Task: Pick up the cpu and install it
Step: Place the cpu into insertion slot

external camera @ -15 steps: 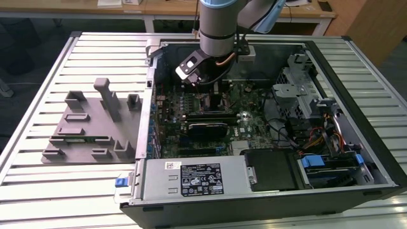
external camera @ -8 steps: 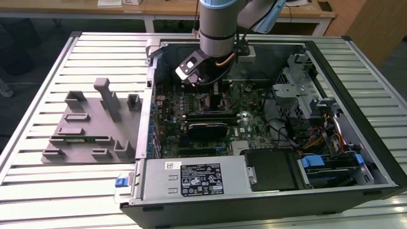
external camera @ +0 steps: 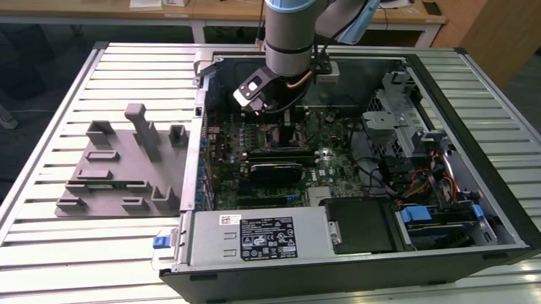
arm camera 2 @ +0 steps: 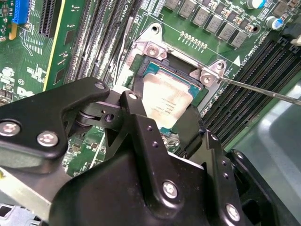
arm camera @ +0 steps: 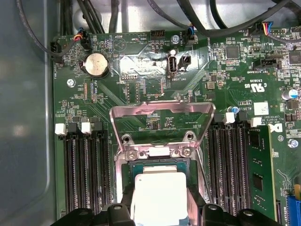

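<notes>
**Cpu at the socket, gripper closed on it**

- Exterior view: the arm reaches down into the open computer case (external camera: pixel 355 269), which lies on the slatted surface (external camera: pixel 50 253). A grey holder tray (external camera: pixel 118 171) sits on the surface toward the exterior view's left, well apart from the work.
- Second wrist view: the gripper (arm camera 2: pixel 164 115) is over the motherboard (arm camera 2: pixel 84 28), and its two dark fingers (arm camera 2: pixel 134 108) flank the cpu (arm camera 2: pixel 165 96) on opposite edges. They look pressed against it, so I read the gripper as pinching the chip.
- The cpu lies inside the outline of the socket frame (arm camera 2: pixel 155 49), silvery top up, with a thin green rim showing round it.
- I cannot tell whether it is fully bedded or held just above the contacts.
- First wrist view: the load plate (arm camera: pixel 162 107) stands swung open beyond the socket. Second wrist view: the thin lever rod (arm camera 2: pixel 263 89) lies out to one side, so the socket is unlatched.
- Step in hand, by my judgement: placement, with pick-up done and the chip at its seat.
- Any further move here calls for keeping the chip level and square to the frame, with no sideways drag and only light downward force.
</notes>
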You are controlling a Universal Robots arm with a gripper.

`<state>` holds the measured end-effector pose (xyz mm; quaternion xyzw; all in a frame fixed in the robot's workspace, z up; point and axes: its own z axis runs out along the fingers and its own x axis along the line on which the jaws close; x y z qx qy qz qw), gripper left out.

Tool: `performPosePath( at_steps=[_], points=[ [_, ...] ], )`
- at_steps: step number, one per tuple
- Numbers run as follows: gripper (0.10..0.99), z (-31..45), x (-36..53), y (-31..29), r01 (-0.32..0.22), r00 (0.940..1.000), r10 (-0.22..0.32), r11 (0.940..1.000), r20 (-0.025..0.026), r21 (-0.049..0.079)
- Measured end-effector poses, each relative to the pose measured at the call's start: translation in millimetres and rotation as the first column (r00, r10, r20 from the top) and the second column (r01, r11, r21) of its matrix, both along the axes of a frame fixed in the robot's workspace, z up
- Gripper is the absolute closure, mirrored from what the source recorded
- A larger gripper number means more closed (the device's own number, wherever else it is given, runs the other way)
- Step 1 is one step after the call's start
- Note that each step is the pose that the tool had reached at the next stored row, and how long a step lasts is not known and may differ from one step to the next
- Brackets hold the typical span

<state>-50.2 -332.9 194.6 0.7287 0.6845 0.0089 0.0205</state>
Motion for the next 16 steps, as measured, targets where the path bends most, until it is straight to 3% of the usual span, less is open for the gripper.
performPosePath(
  at_steps=[13, 14, 16],
  points=[
    [0.549, -0.1, 0.0, 0.1, -0.012, 0.9999, 0.012, 0.9999, 0.0001, 0.000],
    [0.486, 0.0, 0.0, 0.0, -0.012, 0.9999, 0.012, 0.9999, 0.0001, 0.000],
    [0.486, 0.0, 0.0, 0.0, -0.012, 0.9999, 0.012, 0.9999, 0.0000, 0.000]
  ],
)
